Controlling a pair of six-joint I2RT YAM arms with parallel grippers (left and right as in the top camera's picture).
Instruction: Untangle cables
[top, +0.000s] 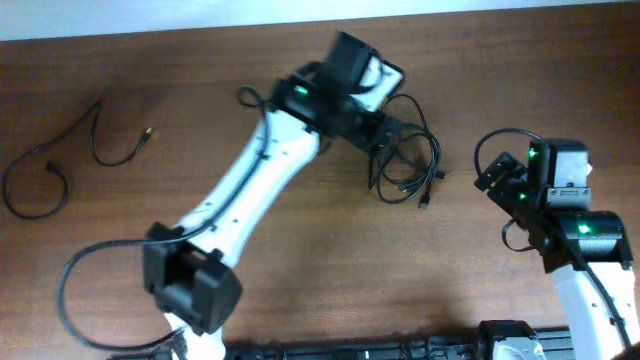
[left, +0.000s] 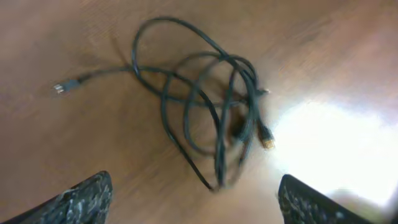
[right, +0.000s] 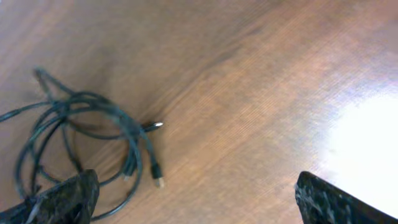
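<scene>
In the overhead view, the upper left part of the cable tangle (top: 410, 165) is hidden under the left gripper (top: 388, 135), and its jaw spacing cannot be judged there. In the left wrist view, the tangle's lower loops are smeared by blur, and the fingers (left: 81, 200) below the tangle are cut off by the bottom edge. In the right wrist view, the tangle is cropped by the left edge and partly covered by a finger (right: 65, 198) of the right gripper (right: 196, 190). Right of the tangle, the table (right: 367, 143) is washed out by glare. The plug ends (right: 158, 182) can be seen in both wrist views.
</scene>
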